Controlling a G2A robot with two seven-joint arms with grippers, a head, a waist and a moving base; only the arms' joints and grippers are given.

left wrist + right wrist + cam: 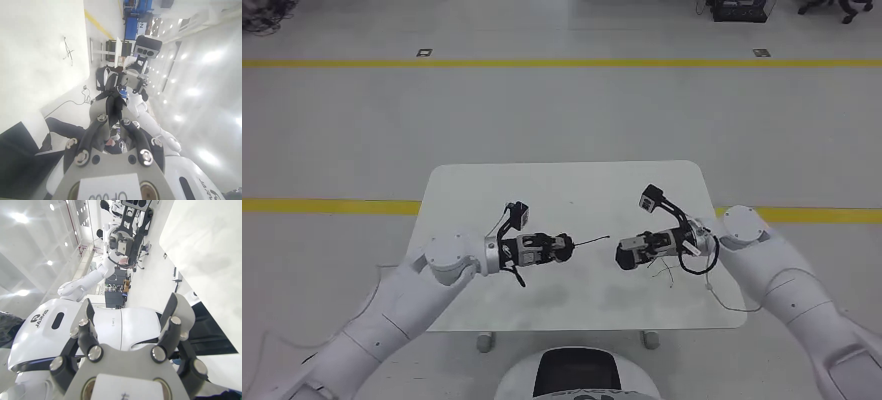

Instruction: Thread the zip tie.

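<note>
Overhead above table (pixel 562 190); wrist cameras face-to-face

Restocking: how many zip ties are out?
3: one zip tie in the left claw, two loose zip ties crossed on the table near the right claw; overlap may hide more.

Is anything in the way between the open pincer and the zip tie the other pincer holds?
No, nothing visible. The zip tie sticks out of the left pincer toward the open right pincer, with just air between. Some loose zip ties lie on the table near the right arm, off that path.
</note>
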